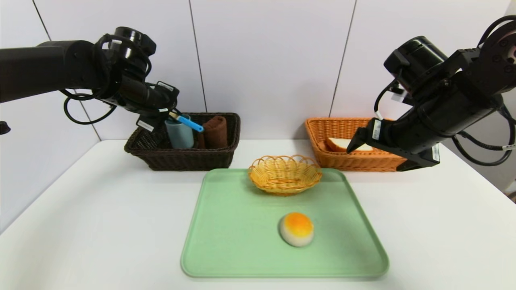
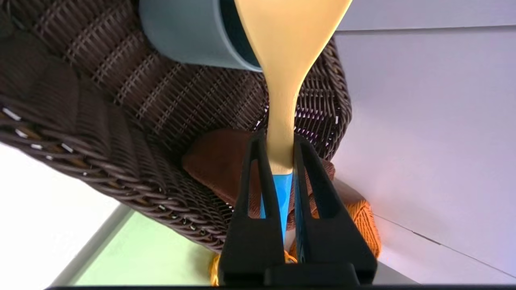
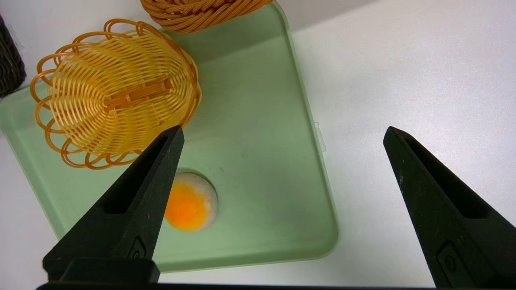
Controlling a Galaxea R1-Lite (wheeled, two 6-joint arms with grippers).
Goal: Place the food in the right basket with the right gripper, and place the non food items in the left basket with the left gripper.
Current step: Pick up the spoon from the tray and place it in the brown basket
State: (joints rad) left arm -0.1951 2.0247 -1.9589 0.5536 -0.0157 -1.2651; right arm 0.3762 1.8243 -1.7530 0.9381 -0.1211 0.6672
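Left tool (image 2: 278,161) grips the spoon (image 2: 282,80) at the handle joint, bowl angled over the cup (image 1: 179,134) inside the left basket (image 1: 185,157), ready for release. Right tool (image 3: 282,169) hangs wide open above the tray (image 1: 242,225), angled down toward the bun (image 1: 296,228). Bread (image 1: 342,144) lies in the right basket (image 1: 342,161).

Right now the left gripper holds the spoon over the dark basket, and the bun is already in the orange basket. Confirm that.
Not quite. The left gripper does hold the spoon over the dark basket, but the bun lies on the green tray, as the head view shows. Only the bread slice is in the orange basket.
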